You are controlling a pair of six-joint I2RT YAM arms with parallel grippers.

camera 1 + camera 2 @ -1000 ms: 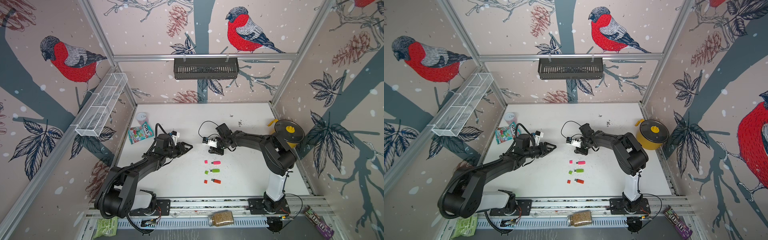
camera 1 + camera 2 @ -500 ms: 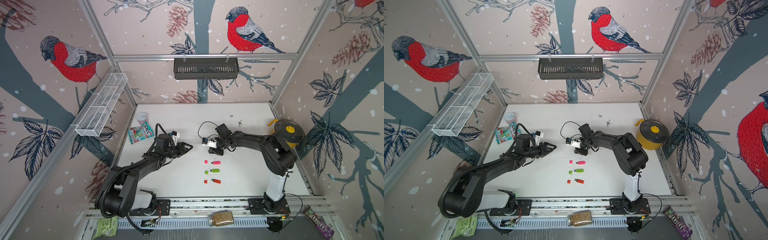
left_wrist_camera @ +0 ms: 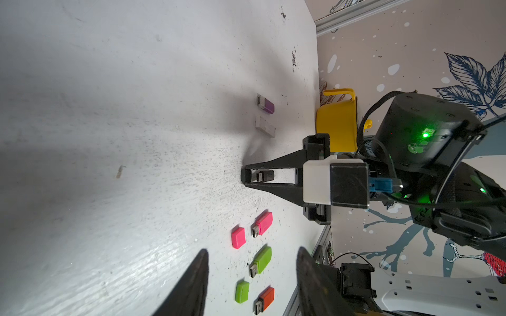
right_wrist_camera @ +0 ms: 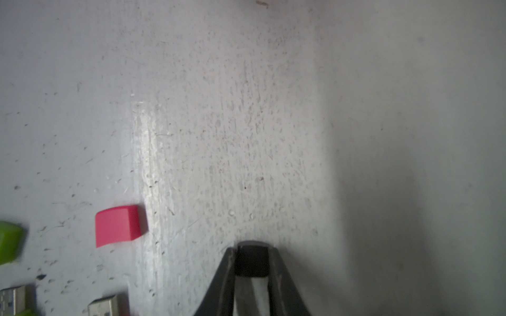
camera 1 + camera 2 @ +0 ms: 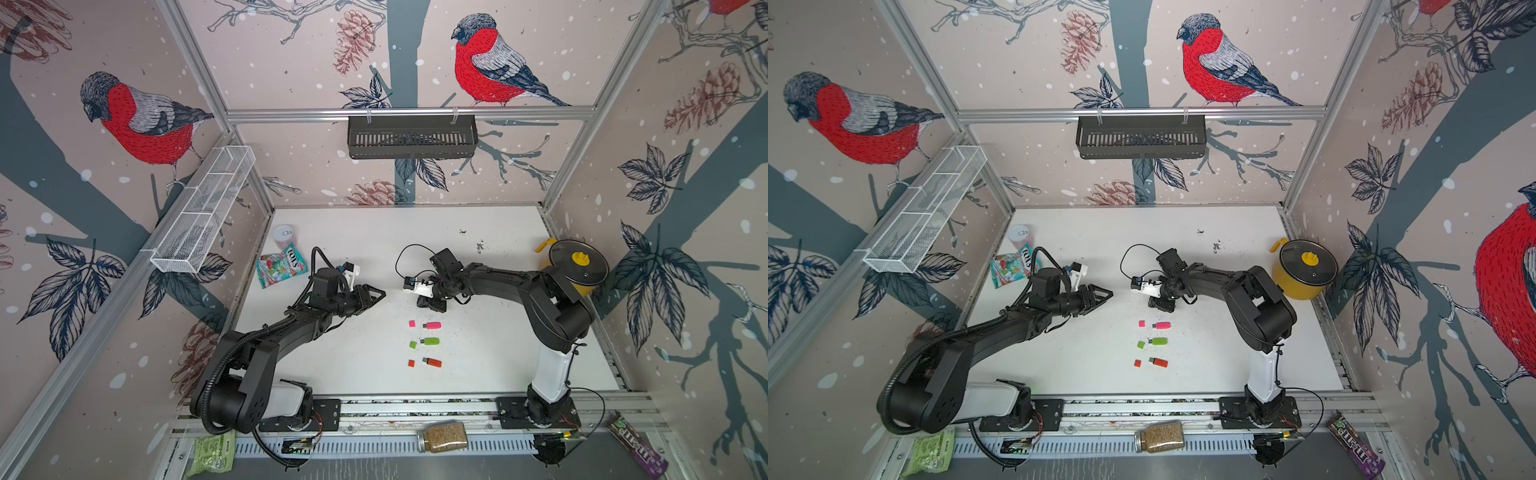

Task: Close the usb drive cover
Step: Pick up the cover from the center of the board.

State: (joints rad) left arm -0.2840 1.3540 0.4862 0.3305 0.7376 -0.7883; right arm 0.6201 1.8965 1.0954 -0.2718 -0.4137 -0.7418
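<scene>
right end effector [image 4: 251, 254] pinches the black cap [image 4: 251, 262]; best push it squarely onto the black drive [image 3: 267, 175]; left end effector [image 3: 252, 250] spread.

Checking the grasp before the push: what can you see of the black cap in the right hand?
The black cap is a small, matte, plastic-looking block with rounded corners, open end hidden. The right hand is shut on it, one fingertip on each side, low over the white table; table contact is unclear. Behind it, between the fingers, lies the black drive, metal plug toward the cap, not visibly seated.
</scene>
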